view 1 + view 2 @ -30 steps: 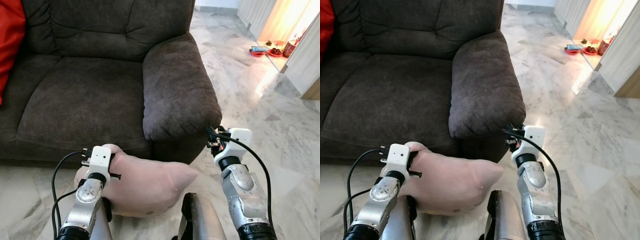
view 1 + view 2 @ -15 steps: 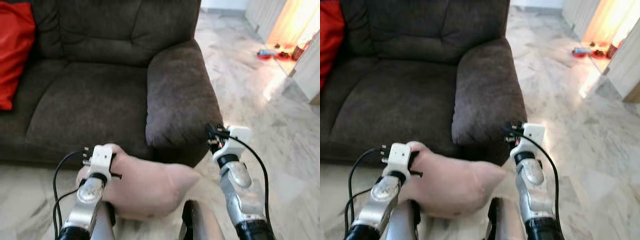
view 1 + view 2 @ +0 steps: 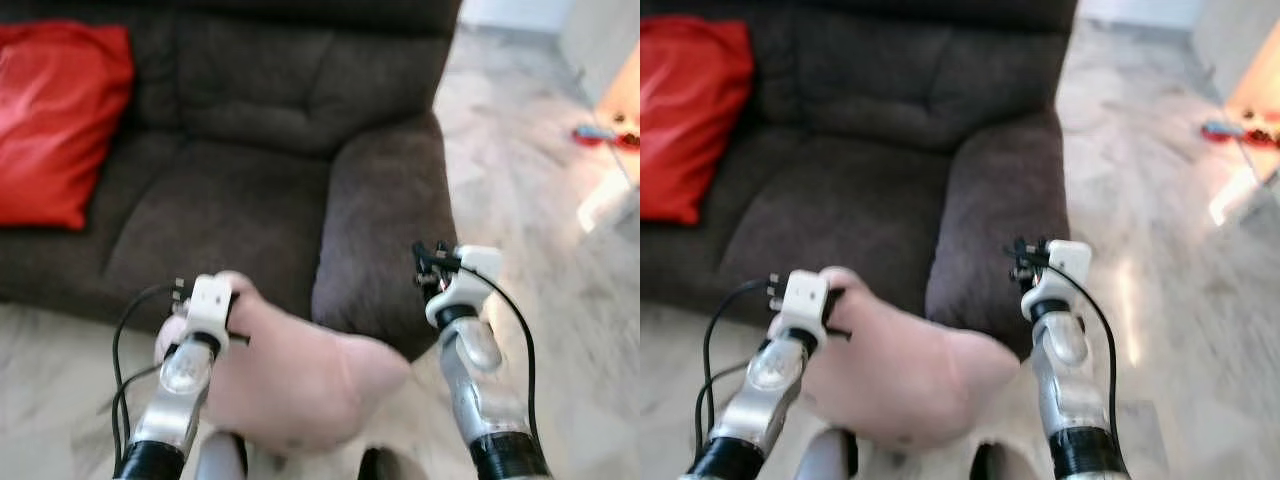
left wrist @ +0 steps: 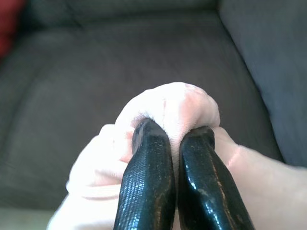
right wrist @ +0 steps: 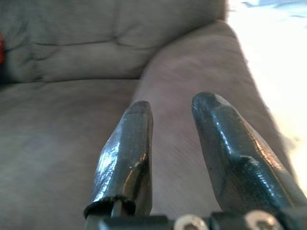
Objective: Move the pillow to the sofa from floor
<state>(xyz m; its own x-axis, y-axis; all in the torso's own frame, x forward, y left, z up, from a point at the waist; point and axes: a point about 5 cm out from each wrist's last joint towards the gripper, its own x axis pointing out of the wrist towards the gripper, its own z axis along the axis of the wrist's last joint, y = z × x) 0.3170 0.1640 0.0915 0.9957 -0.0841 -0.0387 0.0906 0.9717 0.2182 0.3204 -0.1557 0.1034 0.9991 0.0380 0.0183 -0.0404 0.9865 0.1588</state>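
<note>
Two silver metal arms are showing, each ending in a white block at the wrist with black cables looping back along it. The left gripper (image 4: 169,139) and right gripper (image 5: 172,112) are each showing two long glossy black fingers, finely textured, with silver screws at the base.

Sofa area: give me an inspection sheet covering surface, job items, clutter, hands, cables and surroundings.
Surface: dark grey sofa on a pale marble floor.
Job's things: pale pink pillow held off the floor in front of the sofa's seat, near the armrest.
Clutter: red cushion on the sofa's left side; small red and blue items on the floor far right, too blurred to name.
Hands: left hand shut on a fold of the pillow; right hand open, pointing at the armrest.
Cables: black cable looped by the left wrist; another along the right forearm.
Surroundings: bright light at the far right.
</note>
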